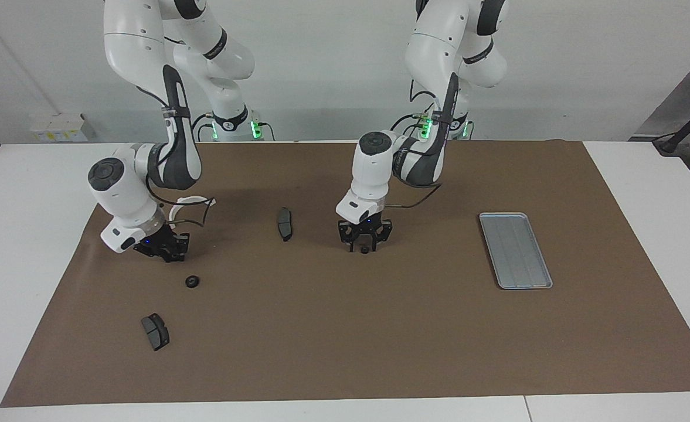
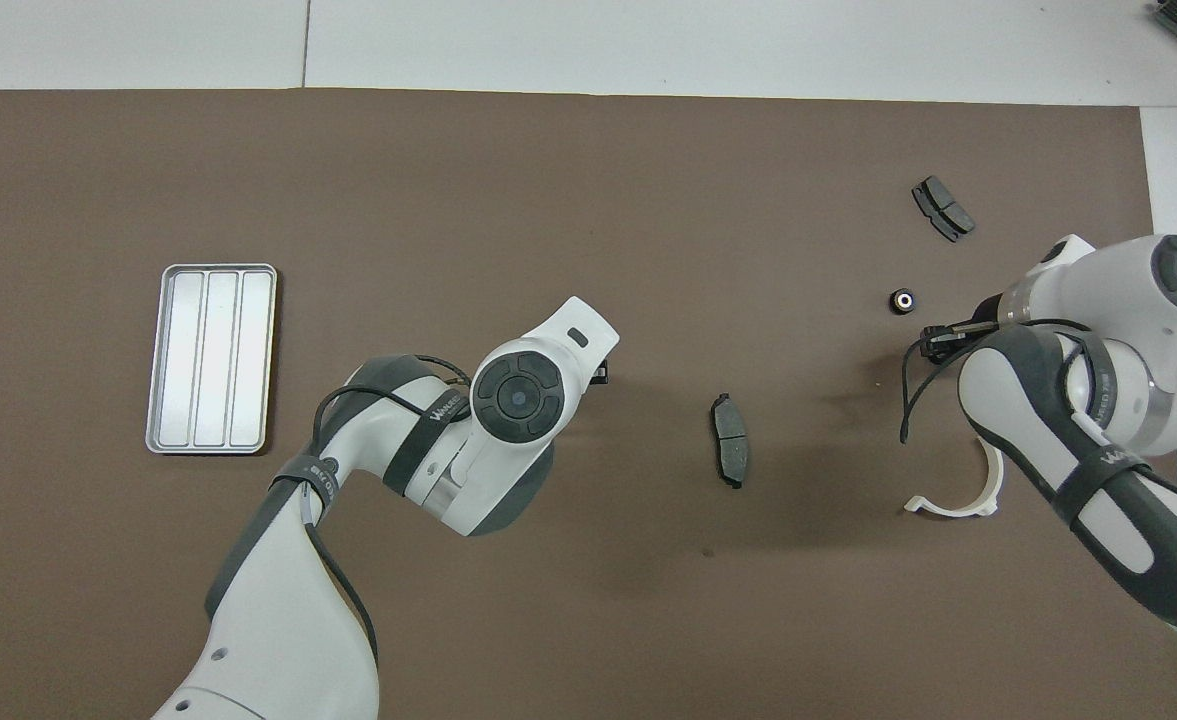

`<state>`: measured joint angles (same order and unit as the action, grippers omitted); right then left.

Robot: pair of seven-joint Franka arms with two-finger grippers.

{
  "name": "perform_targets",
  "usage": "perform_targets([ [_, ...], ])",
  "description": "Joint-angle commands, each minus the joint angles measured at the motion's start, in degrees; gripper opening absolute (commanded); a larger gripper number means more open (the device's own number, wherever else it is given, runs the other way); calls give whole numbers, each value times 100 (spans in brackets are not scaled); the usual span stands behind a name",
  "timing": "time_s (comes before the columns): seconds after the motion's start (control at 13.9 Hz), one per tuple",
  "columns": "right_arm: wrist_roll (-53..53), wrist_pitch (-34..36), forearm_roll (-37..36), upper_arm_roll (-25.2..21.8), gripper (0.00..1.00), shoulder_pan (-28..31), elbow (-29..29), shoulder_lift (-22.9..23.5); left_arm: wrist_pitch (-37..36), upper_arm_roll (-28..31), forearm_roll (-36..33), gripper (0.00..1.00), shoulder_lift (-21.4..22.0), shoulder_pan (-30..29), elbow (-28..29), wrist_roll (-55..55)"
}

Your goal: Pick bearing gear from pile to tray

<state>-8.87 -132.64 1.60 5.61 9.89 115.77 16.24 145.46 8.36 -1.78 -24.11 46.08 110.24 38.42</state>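
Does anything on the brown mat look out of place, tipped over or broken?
Nothing stands out. The tray lies flat and holds nothing; two brake pads, a loose gear and the white bracket lie scattered, none visibly damaged.

The left arm (image 1: 432, 88) reaches down from its base to mid-table, wrist bent steeply, the left gripper (image 1: 366, 247) pointing straight down with its fingers about half open and closing at the mat; the right arm (image 1: 163, 105) folds low toward its own end, the right gripper (image 1: 167, 253) tilted down, fingers nearly together.
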Motion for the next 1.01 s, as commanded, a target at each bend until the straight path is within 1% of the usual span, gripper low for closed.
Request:
perform_targets([
  [0.0, 472, 422, 138, 19, 0, -250, -378, -69, -17, 60, -33, 34, 29, 103, 103, 34],
  [0.22, 1262, 599, 138, 19, 0, -654, -643, -16, -35, 60, -33, 21, 29, 103, 103, 34],
  [0.36, 1947, 521, 138, 19, 0, -1014, -730, 19, -79, 60, -33, 12, 38, 103, 103, 34],
  [0.5, 2537, 485, 138, 19, 0, -1296, -880, 54, -184, 69, -33, 6, 38, 95, 59, 34],
  [0.65, 3073, 432, 165, 19, 0, -1594, -959, 133, -351, 69, -33, 4, 21, 7, -72, 34],
  [0.72, 3311, 319, 182, 19, 0, -1735, -986, 177, -569, 69, -24, 4, -6, -98, -273, 25],
  [0.79, 3531, 266, 200, 19, 0, -1867, -1012, 238, -850, 69, -24, 1, -15, -334, -441, 7],
  [0.94, 3918, 248, 209, 19, 0, -2105, -1239, 405, -1264, 69, -24, 0, -50, -686, -819, -28],
])
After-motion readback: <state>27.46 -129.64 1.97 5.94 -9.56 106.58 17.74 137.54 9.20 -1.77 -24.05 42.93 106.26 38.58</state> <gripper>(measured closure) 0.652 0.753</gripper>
